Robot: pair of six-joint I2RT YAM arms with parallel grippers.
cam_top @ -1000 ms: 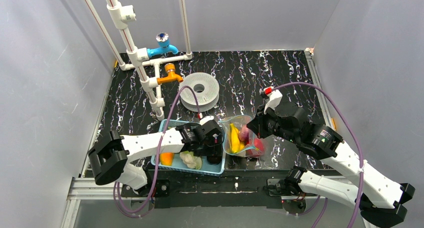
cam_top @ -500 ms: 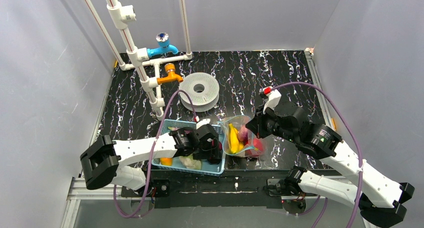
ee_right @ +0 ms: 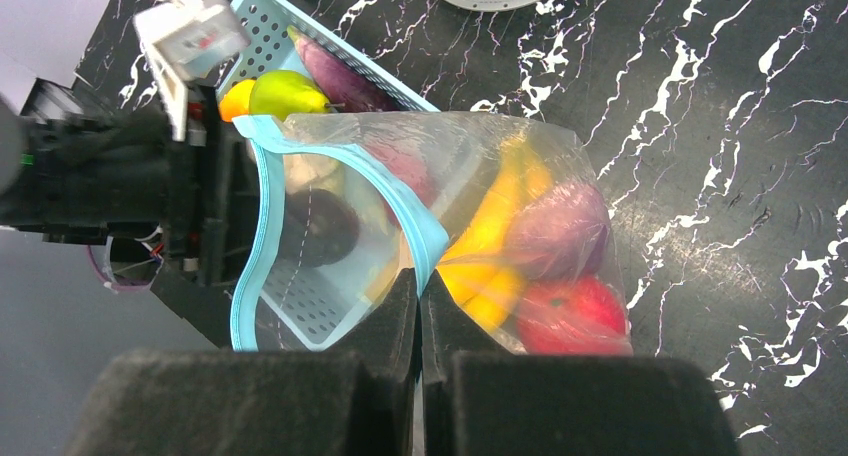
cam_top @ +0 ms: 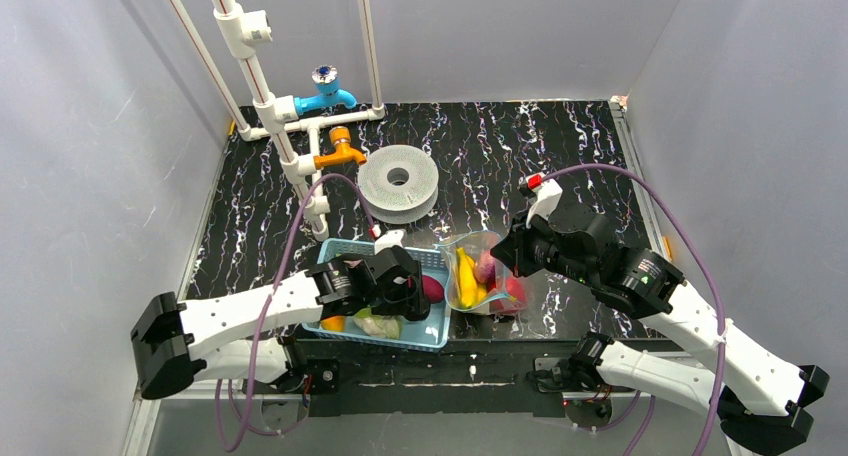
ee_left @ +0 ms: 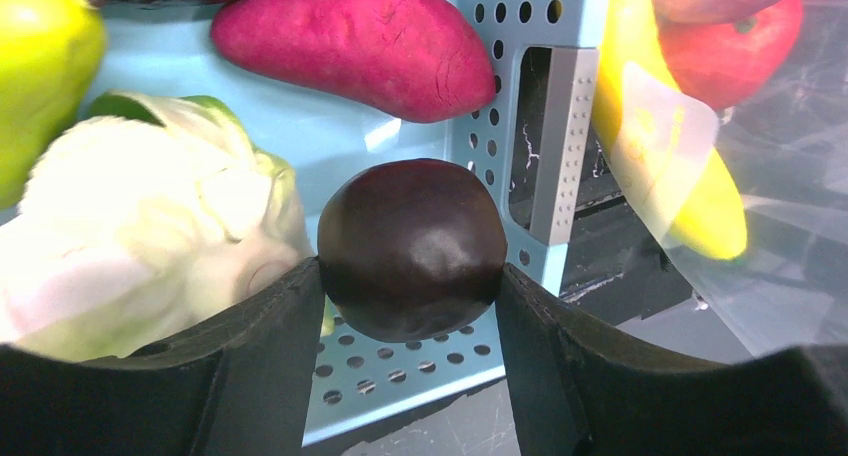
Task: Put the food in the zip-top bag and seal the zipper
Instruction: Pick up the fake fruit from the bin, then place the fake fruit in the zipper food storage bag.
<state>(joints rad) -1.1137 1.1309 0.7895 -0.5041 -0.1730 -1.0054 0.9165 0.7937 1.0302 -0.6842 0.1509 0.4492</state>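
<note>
Left claw (ee_left: 408,276) clamps a glossy dark maroon toy ball (ee_left: 410,241) inside the light-blue perforated plastic basket (ee_left: 480,86). Right claw (ee_right: 418,296) pinches the teal-blue zipper strip (ee_right: 400,216) of the clear crinkly bag (ee_right: 545,161).

Left fingers (ee_left: 250,376) gripping half-spread (arm low), right fingers (ee_right: 300,396) pinched together.

No legible text, label, brand, number or sign appears in any view. The zip-top bag (ee_left: 665,126) carries a pale patch with faint marks, located above and to the right of the left gripper (ee_left: 408,271). These marks are too blurred to read.
</note>
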